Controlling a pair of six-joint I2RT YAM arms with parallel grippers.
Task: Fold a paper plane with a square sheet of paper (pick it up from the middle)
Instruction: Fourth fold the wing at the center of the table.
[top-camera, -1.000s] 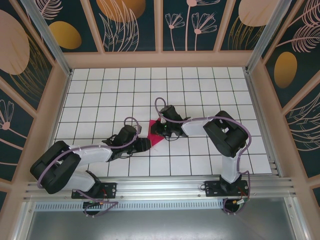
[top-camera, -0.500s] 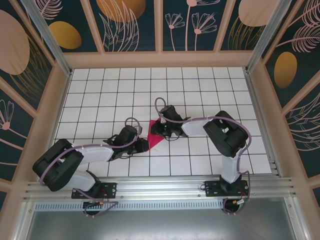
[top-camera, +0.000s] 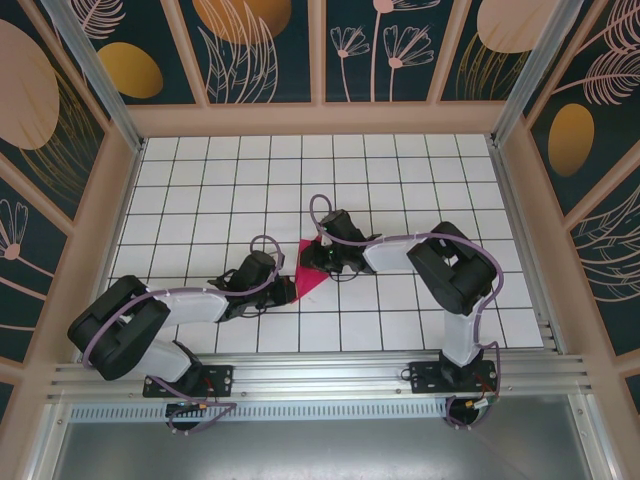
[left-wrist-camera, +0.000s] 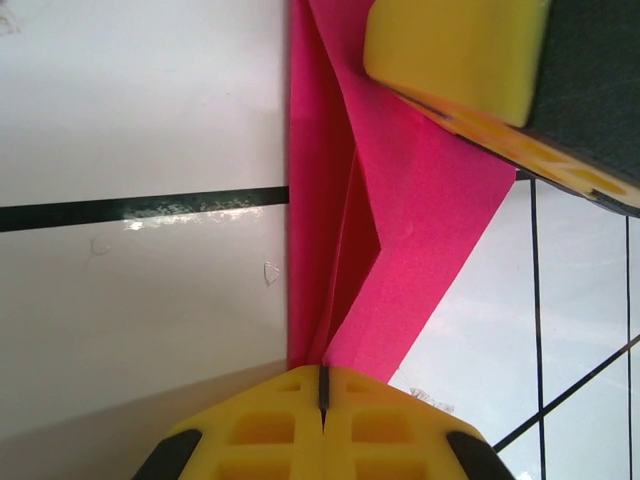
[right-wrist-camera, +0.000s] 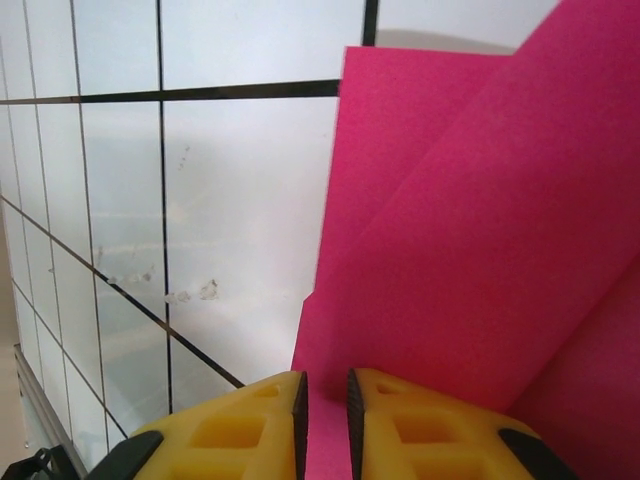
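The left gripper (left-wrist-camera: 322, 378) is pinched fully together on the narrow end of the paper (left-wrist-camera: 400, 210). The right gripper (right-wrist-camera: 327, 388) is partly open at the opposite edge, its fingertips a slim gap apart. The magenta paper is creased into overlapping angular layers, and sits near the middle of the table (top-camera: 400, 180) between both grippers.

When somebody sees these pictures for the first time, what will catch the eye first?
First, the bright magenta folded paper at the middle of the white tiled table. The left gripper is shut on one end, and the right gripper has its yellow fingertips at another edge.
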